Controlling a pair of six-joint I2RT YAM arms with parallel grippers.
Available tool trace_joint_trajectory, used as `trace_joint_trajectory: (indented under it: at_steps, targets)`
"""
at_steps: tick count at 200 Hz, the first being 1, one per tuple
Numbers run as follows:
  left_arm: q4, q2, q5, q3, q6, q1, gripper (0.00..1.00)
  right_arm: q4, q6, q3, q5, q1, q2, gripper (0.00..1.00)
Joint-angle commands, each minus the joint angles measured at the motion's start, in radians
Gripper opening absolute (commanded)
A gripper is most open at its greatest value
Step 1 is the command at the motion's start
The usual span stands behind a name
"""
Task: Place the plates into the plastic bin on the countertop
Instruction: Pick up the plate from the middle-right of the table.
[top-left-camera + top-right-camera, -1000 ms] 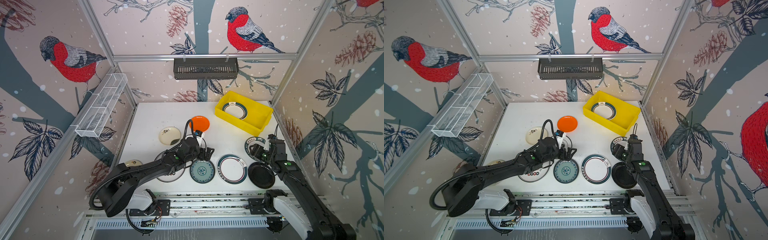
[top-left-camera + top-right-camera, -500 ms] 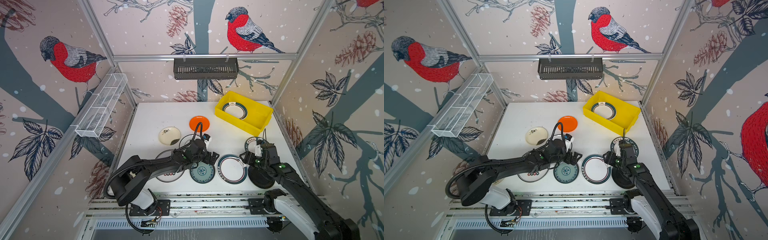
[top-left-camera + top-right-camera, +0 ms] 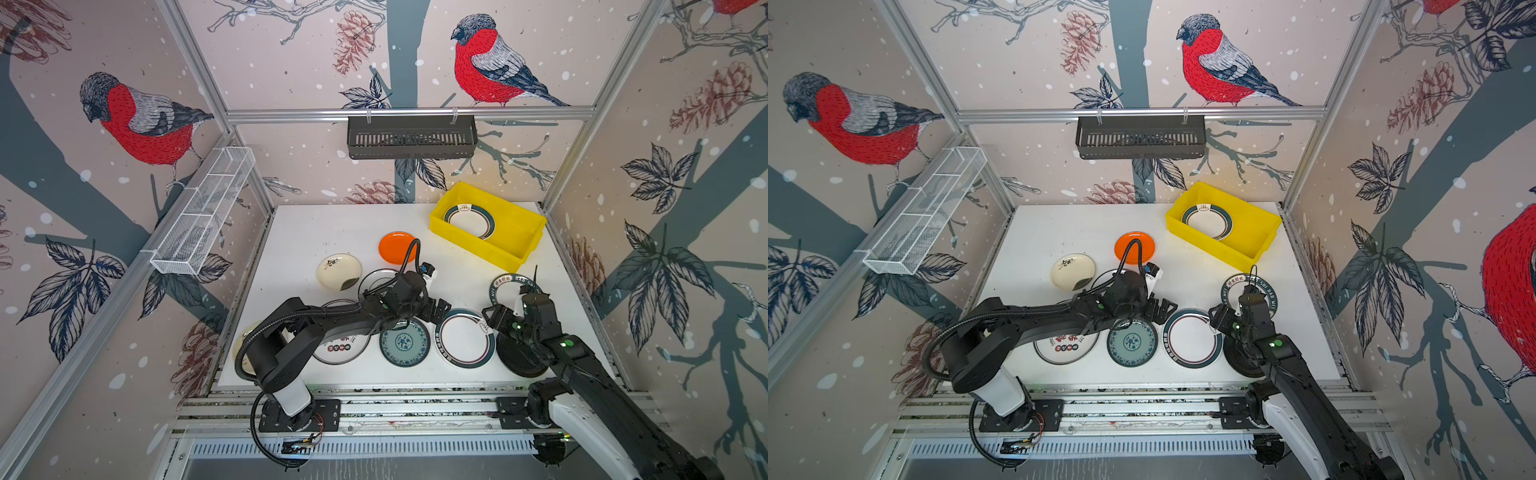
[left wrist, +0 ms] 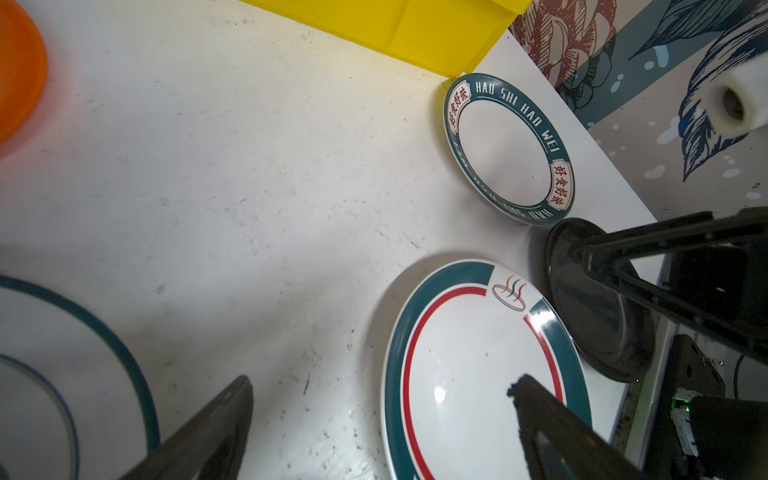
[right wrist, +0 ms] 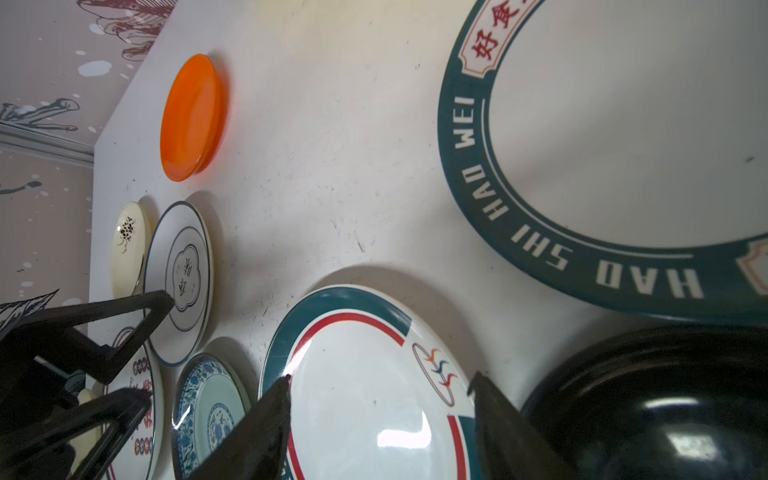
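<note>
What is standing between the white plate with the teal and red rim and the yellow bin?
Nothing visible. The table between that plate and the bin is bare. The lettered plate lies just off to the side, and half the bin is free.

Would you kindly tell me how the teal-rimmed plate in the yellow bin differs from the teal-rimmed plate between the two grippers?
The plate in the bin sits inside the yellow bin; the plate between the grippers lies on the countertop. No arm is near the first, while the open left gripper and right gripper hover over the second's rim. Both are white with a teal rim and small logo.
</note>
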Motion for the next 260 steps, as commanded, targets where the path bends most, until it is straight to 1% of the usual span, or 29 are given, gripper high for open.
trace_joint_trajectory:
  at_steps: [1, 23, 48, 71, 87, 107, 116, 125, 145, 156, 167, 175, 197, 206, 229, 260]
  targets:
    - [0.031, 0.067, 0.020, 0.059, 0.017, -0.002, 0.97, 0.058, 0.066, -0.016, 0.031, 0.000, -0.073, 0.70]
    - [0.046, 0.150, 0.071, 0.156, -0.003, -0.004, 0.97, 0.093, 0.112, -0.041, 0.048, 0.001, -0.166, 0.70]
    - [0.088, 0.226, 0.133, 0.225, -0.041, -0.010, 0.97, 0.137, 0.118, -0.066, 0.053, 0.002, -0.263, 0.72]
    - [0.081, 0.283, 0.130, 0.291, -0.053, -0.025, 0.96, 0.160, 0.108, -0.071, 0.061, 0.001, -0.318, 0.73]
    - [0.103, 0.323, 0.165, 0.326, -0.083, -0.028, 0.96, 0.167, 0.098, -0.068, 0.060, 0.001, -0.333, 0.74]
    - [0.168, 0.373, 0.216, 0.352, -0.151, -0.028, 0.92, 0.186, 0.098, -0.069, 0.054, 0.002, -0.342, 0.75]
    - [0.196, 0.394, 0.225, 0.361, -0.179, -0.030, 0.88, 0.191, 0.092, -0.065, 0.057, 0.002, -0.351, 0.75]
    - [0.217, 0.411, 0.221, 0.369, -0.201, -0.034, 0.87, 0.192, 0.087, -0.060, 0.065, 0.002, -0.364, 0.76]
    - [0.247, 0.444, 0.221, 0.388, -0.224, -0.042, 0.85, 0.196, 0.077, -0.052, 0.083, 0.001, -0.412, 0.79]
    - [0.256, 0.462, 0.225, 0.403, -0.235, -0.045, 0.83, 0.197, 0.077, -0.057, 0.098, 0.001, -0.440, 0.82]
    - [0.267, 0.480, 0.238, 0.418, -0.248, -0.046, 0.81, 0.195, 0.083, -0.067, 0.115, 0.000, -0.463, 0.82]
    - [0.275, 0.494, 0.241, 0.428, -0.260, -0.048, 0.80, 0.186, 0.084, -0.072, 0.123, 0.000, -0.475, 0.84]
    - [0.283, 0.525, 0.244, 0.458, -0.283, -0.053, 0.75, 0.188, 0.085, -0.084, 0.101, 0.001, -0.482, 0.86]
    - [0.278, 0.536, 0.246, 0.472, -0.288, -0.054, 0.71, 0.185, 0.088, -0.083, 0.097, 0.001, -0.480, 0.87]
    - [0.256, 0.561, 0.246, 0.511, -0.286, -0.060, 0.64, 0.144, 0.097, -0.070, 0.114, -0.001, -0.468, 0.87]
    - [0.195, 0.587, 0.226, 0.565, -0.255, -0.076, 0.61, 0.068, 0.071, -0.030, 0.130, -0.001, -0.427, 0.87]
